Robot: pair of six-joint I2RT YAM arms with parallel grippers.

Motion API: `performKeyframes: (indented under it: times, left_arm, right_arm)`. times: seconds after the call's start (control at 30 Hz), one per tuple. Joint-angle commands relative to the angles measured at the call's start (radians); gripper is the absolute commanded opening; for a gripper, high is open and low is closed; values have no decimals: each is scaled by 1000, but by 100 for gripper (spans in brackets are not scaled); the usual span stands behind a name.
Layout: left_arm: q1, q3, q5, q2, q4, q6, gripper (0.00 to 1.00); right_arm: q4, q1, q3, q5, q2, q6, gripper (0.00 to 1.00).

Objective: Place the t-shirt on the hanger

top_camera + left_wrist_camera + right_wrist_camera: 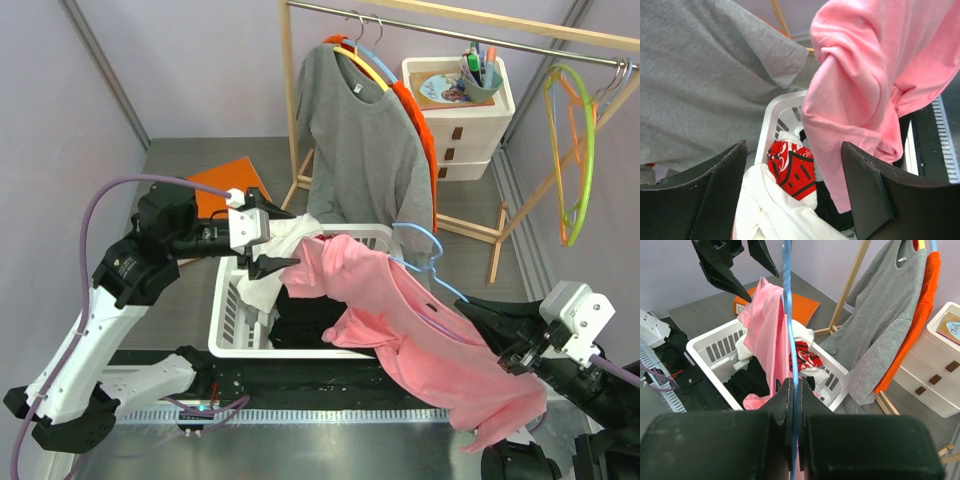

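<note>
T-shirt (400, 310): soft matt pink knit cloth, creased; grey shirt (360, 140) is matt heathered cloth too, & the white garment (770, 210) w/ red print looks like smooth cloth. Hanger (788, 315) is thin, smooth, slightly glossy light blue; basket (232, 315) is smooth white plastic, drawers (462, 140) approx. the same. Left gripper (793, 145) is matt black plastic w/ finely grained inner faces; rack (288, 100) is pale bare wood w/ a shiny metal rail (450, 32), table (330, 450) brushed metal.
</note>
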Motion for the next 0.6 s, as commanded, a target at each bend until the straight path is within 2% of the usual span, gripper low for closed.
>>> performKeyframes:
  times: [0.0, 0.13, 0.23, 0.27, 0.33, 0.37, 0.4, 0.5, 0.57]
  left_arm:
    - [5, 2, 93, 27, 19, -3, 77]
    - [5, 12, 144, 64, 5, -19, 75]
    - [5, 11, 155, 77, -22, -17, 59]
    - [5, 16, 144, 80, -39, -4, 46]
    - [5, 36, 110, 97, -102, 13, 29]
    - [7, 41, 59, 101, -119, 22, 11]
    - [10, 41, 34, 97, -122, 30, 4]
    - [56, -4, -63, 72, -68, -6, 0]
    - [134, -50, -81, 46, -6, -25, 0]
  right_arm:
    - [-110, 2, -9, -52, 0, -28, 1]
    - [-111, 3, -15, -37, -15, -28, 1]
    - [-111, 2, -16, -21, -24, -31, 1]
    - [-111, 2, -15, -18, -24, -31, 1]
    - [-111, 3, -12, 9, -26, -34, 1]
    - [-110, 2, -13, 20, -26, -36, 1]
    - [-111, 2, -13, 34, -26, -34, 1]
    - [-111, 2, -13, 77, -26, -30, 1]
    - [-111, 3, -13, 92, -29, -28, 1]
